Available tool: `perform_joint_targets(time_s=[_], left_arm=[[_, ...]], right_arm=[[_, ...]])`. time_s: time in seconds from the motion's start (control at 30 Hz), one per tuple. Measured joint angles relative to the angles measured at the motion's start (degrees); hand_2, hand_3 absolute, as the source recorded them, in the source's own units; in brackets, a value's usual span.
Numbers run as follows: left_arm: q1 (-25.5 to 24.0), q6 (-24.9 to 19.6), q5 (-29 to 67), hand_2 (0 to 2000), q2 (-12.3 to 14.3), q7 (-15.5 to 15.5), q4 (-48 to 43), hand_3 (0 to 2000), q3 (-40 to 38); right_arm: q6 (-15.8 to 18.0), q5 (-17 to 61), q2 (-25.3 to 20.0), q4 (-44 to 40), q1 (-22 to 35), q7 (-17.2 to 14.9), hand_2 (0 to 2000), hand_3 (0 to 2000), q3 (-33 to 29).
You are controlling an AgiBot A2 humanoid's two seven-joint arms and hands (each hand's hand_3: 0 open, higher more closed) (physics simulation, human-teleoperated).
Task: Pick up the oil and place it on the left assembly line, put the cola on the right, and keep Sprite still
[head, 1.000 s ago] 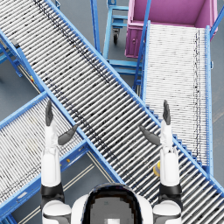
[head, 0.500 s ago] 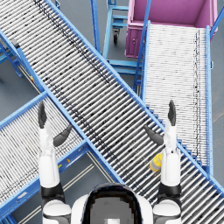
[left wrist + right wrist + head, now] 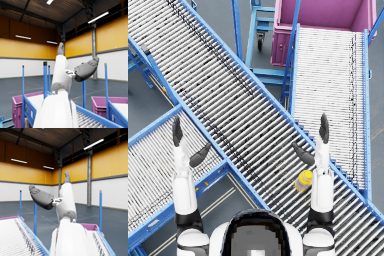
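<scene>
Since neither of my hands holds anything, I judge the task to be at its very start: the oil is not yet picked up. On my left, the left assembly line (image 3: 148, 170) runs beneath my left hand (image 3: 184, 147). That hand is raised with fingers straight and thumb splayed, released and empty, and its wrist view shows it touching nothing.

Between my arms lies the long diagonal conveyor (image 3: 228, 100). On its rollers, toward my right, stands a small yellow bottle (image 3: 303, 180) with a yellow cap. It is small and coarse in the head view, so I take it for the oil without being able to read a label. It sits just beside my right forearm, on the inner side. My right hand (image 3: 317, 146) is likewise lifted, fingers apart and empty, clear of the bottle rather than around it. Further right runs the right assembly line (image 3: 328, 90), ending at a pink bin (image 3: 328, 15).

As I judge it, the next move calls for lowering a hand beside the bottle, closing round its body, and carrying it across to the left line. My right hand is much the nearer.
</scene>
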Motion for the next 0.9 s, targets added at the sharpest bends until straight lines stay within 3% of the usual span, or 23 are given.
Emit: perform_joint_targets(time_s=[0.9], left_arm=[[-0.21, 0.0, -0.01, 0, 1.13, 0.0, -1.22, 0, -0.4]], right_arm=[[0.0, -0.01, -1.68, 2.13, -0.89, 0.0, 0, 0, -0.65]])
